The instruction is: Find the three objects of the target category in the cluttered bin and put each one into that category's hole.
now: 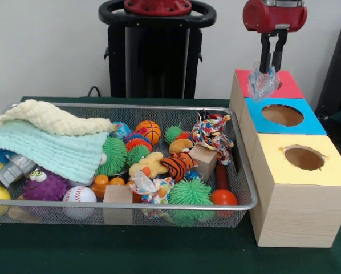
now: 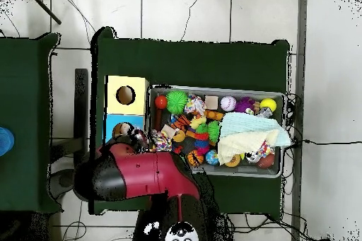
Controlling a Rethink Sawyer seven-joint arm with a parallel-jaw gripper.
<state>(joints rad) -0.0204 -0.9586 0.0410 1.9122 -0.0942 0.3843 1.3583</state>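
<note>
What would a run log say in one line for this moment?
gripper: shut on clear crinkly item | position: over blue box | wire basket: full of toys | blue box, yellow box: holes open

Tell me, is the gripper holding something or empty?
Holding something: the gripper is shut on a clear crinkly object, hanging above the blue-topped box.

I count three wooden boxes with round holes: one red-topped, one blue-topped, one yellow-topped. One silver wire-mesh bin holds two plain wooden blocks, one white baseball, one small orange basketball, two folded cloths.
</note>
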